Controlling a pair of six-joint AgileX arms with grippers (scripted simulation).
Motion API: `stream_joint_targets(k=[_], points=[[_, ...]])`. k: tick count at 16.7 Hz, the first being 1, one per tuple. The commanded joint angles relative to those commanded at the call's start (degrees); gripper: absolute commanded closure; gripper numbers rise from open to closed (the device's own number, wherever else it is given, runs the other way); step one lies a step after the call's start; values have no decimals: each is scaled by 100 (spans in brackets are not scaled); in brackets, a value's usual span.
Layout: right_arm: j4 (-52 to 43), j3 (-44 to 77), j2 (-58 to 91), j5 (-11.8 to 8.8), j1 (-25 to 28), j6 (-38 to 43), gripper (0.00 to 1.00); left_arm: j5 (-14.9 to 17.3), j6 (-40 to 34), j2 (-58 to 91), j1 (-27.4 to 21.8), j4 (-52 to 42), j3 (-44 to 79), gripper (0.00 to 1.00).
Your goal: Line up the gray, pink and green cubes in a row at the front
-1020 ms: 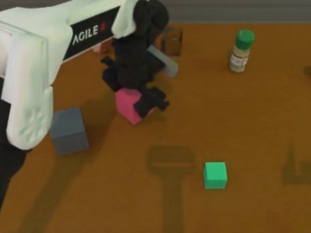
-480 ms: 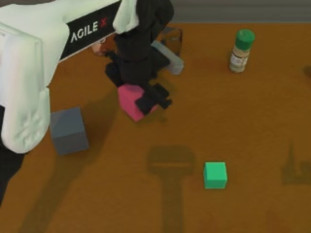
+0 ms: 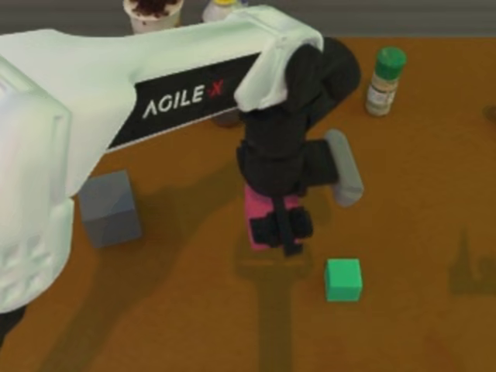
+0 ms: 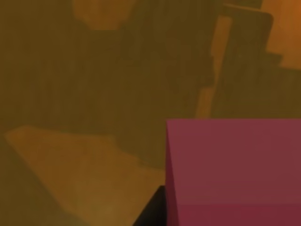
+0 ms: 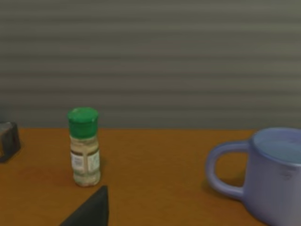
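Observation:
My left gripper [image 3: 280,229] is shut on the pink cube [image 3: 259,211] near the middle of the table. It holds the cube just left of and behind the small green cube [image 3: 343,279], with a gap between the two. In the left wrist view the pink cube [image 4: 235,169] fills the near corner, with one dark fingertip [image 4: 153,212] against its side. The large slate gray cube [image 3: 108,208] rests on the table at the left, apart from the arm. My right arm is outside the top view; the right wrist view shows only a dark tip of my right gripper [image 5: 89,214].
A green-capped spice jar [image 3: 385,80] stands at the back right. A cup [image 3: 153,12] and another container [image 3: 221,8] sit at the back edge. A lavender mug [image 5: 277,174] and a small dark cube [image 5: 8,139] appear in the right wrist view.
The left gripper has carried the pink cube rightward and toward the front, from beside the back-left area to a spot near the green cube. The gray and green cubes stayed put.

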Motion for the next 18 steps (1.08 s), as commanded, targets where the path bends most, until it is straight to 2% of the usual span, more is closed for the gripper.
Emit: stream_joint_targets(k=[3,9,15,18], points=[[0,0,0,0,0,0,0,6,408,-273,-326,95,-349,100],[0,0,0,0,0,0,0,4,422,-240,-318,187,-426,100],[0,0,0,0,0,0,0,11,421,112,-338,1326,-1177,100],[0,0,0,0,0,0,0,10,428,168,-350,1464,-1276,100]])
